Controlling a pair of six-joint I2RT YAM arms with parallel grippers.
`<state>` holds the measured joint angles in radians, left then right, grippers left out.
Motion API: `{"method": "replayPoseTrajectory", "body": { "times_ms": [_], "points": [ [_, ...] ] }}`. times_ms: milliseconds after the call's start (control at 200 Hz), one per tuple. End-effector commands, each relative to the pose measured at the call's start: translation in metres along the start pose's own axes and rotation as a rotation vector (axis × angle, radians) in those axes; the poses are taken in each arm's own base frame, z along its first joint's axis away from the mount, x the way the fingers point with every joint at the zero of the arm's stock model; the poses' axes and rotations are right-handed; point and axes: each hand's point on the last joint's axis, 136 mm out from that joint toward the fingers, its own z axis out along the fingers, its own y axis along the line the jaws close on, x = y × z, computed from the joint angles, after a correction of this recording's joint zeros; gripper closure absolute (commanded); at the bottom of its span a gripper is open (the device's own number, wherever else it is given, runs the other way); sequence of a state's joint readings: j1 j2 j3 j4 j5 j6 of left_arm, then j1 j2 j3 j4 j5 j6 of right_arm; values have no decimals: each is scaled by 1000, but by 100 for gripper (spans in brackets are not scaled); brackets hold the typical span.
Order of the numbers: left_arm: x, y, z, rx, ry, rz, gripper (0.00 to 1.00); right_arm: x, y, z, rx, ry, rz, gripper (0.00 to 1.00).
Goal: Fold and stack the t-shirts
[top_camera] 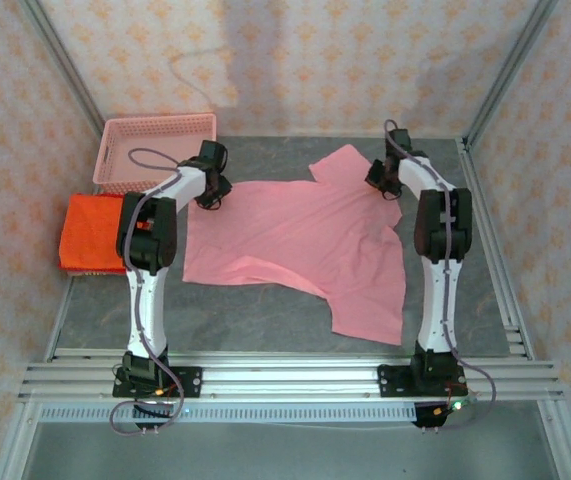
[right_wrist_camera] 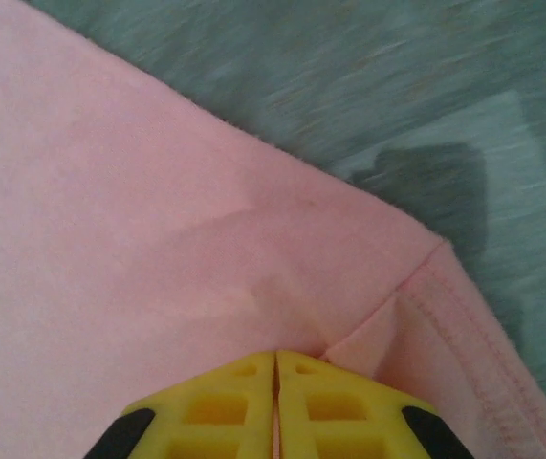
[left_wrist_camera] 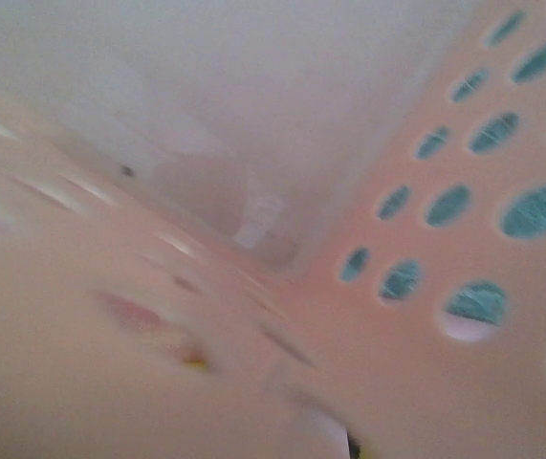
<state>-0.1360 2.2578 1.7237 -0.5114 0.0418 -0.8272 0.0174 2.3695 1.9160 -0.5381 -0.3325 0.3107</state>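
Left arm (top_camera: 143, 300) rises straight from its base at the near edge, bends at a dark elbow and slants forward and to the right, with the wrist tipped down. Left pincer (top_camera: 212, 192) hangs low beyond the wrist. Its jaws stand part open, though its wrist view is smeared. Right arm (top_camera: 435, 300) stands much the same, elbow high, forearm running forward and slightly left. Right pincer (top_camera: 380, 180) points downward. In its wrist view the yellow fingers (right_wrist_camera: 220, 406) press tip to tip, pinching a pucker of the pink shirt (right_wrist_camera: 110, 191).
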Motion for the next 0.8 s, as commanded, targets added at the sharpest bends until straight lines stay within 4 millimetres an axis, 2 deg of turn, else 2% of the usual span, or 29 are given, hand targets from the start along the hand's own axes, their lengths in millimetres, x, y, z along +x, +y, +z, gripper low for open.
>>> {"method": "replayPoseTrajectory", "body": {
  "times_ms": [0, 130, 255, 340, 425, 500, 605, 650, 656, 661, 696, 796],
  "points": [
    [70, 21, 29, -119, 192, 80, 57, 2, -48, 11, 73, 76, 112, 90],
    [73, 4, 29, -103, 198, 94, 57, -20, -64, 11, 90, 70, 121, 90],
    [66, -10, 33, -103, 199, 109, 57, -44, -70, 15, 86, 53, 133, 90],
    [53, -17, 38, -104, 177, 101, 54, -51, -66, 14, 72, 57, 120, 89],
    [37, -24, 40, -95, 152, 84, 49, -54, -52, 3, 15, 56, 110, 84],
    [29, -31, 35, -79, 140, 84, 38, -55, -38, -14, -35, 35, 90, 76],
    [23, -39, 20, -51, 126, 101, 21, -55, -21, -50, -78, -24, 45, 64],
    [22, -41, 9, -40, 113, 116, 14, -52, -16, -63, -91, -50, 33, 59],
    [23, -41, 9, -41, 113, 118, 14, -54, -13, -72, -99, -66, 29, 59],
    [23, -41, 7, -39, 110, 119, 13, -52, -14, -69, -97, -61, 30, 58],
    [21, -42, -3, -32, 92, 128, 10, -52, -8, -85, -117, -97, 18, 54],
    [18, -40, -34, -20, 36, 141, 4, -33, -2, -115, -145, -153, -4, 48]
  ]
}}
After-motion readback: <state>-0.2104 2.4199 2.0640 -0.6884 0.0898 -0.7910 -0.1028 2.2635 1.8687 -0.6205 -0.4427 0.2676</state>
